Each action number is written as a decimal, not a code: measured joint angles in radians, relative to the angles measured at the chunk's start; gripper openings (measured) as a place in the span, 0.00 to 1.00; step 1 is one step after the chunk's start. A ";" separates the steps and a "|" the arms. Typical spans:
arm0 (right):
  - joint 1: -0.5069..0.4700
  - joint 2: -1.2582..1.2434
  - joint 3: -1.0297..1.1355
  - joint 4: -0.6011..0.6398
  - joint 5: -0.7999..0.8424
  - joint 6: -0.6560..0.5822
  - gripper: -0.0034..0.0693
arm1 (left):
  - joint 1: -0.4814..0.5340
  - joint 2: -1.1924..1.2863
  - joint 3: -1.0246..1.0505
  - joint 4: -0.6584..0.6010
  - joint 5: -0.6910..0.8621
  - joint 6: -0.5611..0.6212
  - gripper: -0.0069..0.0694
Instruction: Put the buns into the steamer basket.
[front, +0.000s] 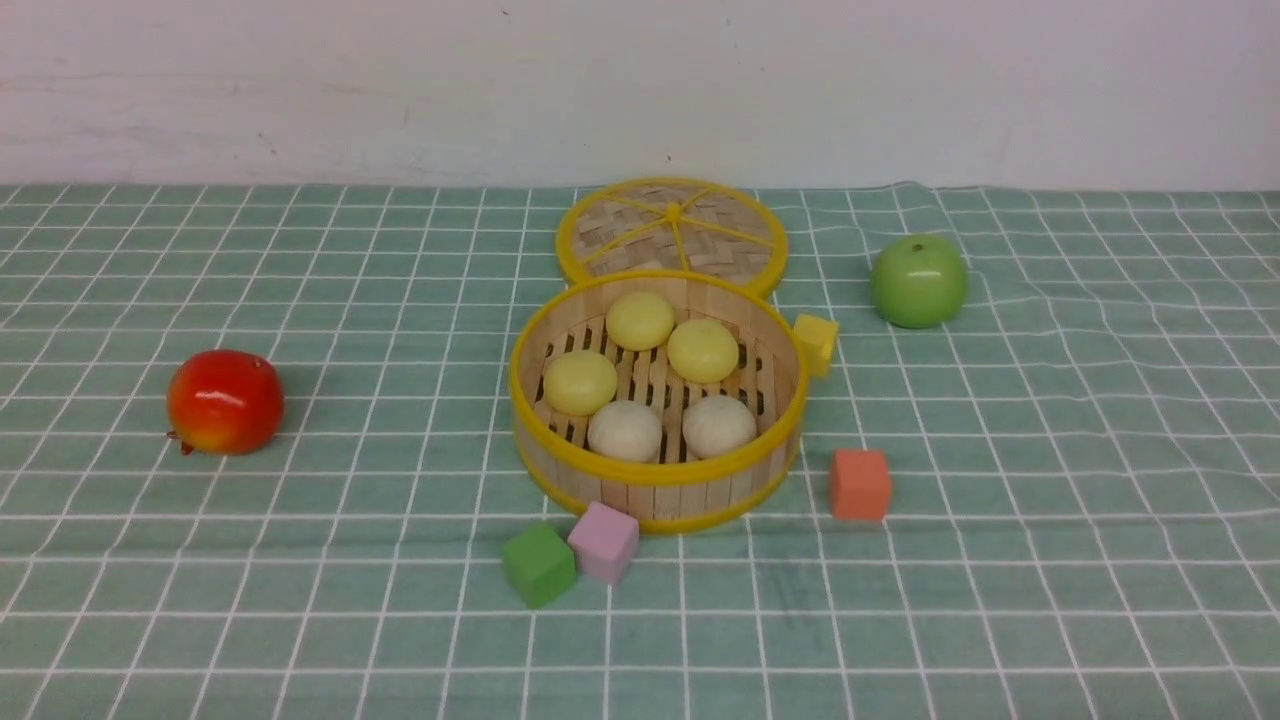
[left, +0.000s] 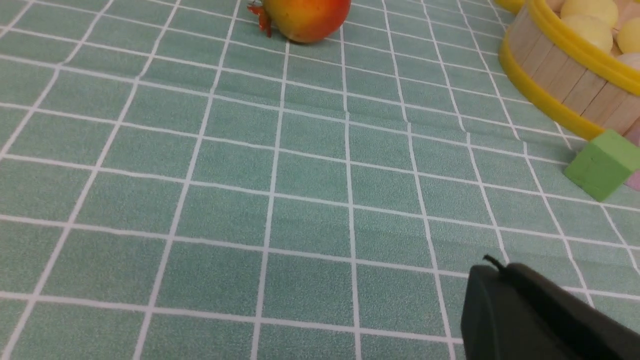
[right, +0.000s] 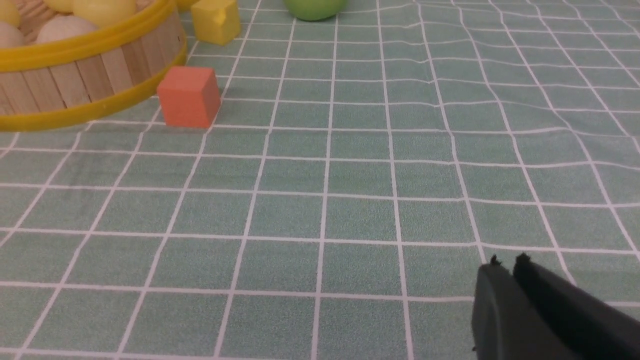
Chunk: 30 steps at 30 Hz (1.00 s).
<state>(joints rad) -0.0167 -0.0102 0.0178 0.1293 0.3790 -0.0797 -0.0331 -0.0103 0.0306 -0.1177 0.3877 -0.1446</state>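
All five buns sit inside the steamer basket — three yellow toward its far side, two beige nearer — so the loading looks finished. The woven lid lies flat just behind the basket, probably set there to keep the opening free. The left gripper and right gripper hover over bare cloth well clear of the basket; both appear pressed together and empty, though only the tips show.
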 joint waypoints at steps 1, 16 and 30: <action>0.000 0.000 0.000 0.000 0.000 0.000 0.10 | 0.000 0.000 0.000 0.000 0.000 0.000 0.07; 0.000 0.000 0.000 0.000 0.000 0.000 0.13 | 0.000 0.000 0.000 -0.001 -0.002 0.000 0.07; 0.000 0.000 0.000 0.000 0.000 0.000 0.14 | 0.000 0.000 0.000 -0.001 -0.002 0.000 0.07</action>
<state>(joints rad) -0.0167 -0.0102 0.0174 0.1293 0.3790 -0.0797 -0.0331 -0.0103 0.0306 -0.1188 0.3859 -0.1446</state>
